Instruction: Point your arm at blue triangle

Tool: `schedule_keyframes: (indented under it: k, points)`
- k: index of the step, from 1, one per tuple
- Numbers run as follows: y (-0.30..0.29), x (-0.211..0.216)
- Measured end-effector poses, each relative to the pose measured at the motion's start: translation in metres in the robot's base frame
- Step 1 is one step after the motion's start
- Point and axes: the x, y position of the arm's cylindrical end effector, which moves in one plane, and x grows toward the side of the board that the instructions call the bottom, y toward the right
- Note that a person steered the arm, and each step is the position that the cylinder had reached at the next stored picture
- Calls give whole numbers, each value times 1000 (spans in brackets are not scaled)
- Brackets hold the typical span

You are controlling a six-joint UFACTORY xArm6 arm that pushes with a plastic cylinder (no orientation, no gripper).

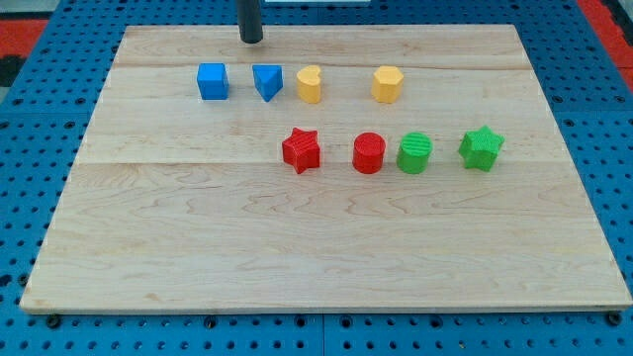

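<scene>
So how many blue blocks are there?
2: a blue cube at the board's upper left, and a blue triangle just to its right in the view. None looks hidden.

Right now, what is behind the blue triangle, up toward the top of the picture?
Behind the blue triangle there is bare wooden board, then my tip, slightly toward the view's left, not touching it. No block is there. Nothing hides that spot.

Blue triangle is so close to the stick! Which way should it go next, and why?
Probably a short slide toward the view's bottom and slightly right. My tip sits just above the blue triangle, apart from it, with bare board between. The blue cube lies to the triangle's left, so drifting left would aim wrong.
</scene>
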Motion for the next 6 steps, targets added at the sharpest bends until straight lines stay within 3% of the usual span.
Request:
schedule_keyframes:
  k: [2,6]
  points:
    - [0,0]
    - [36,60]
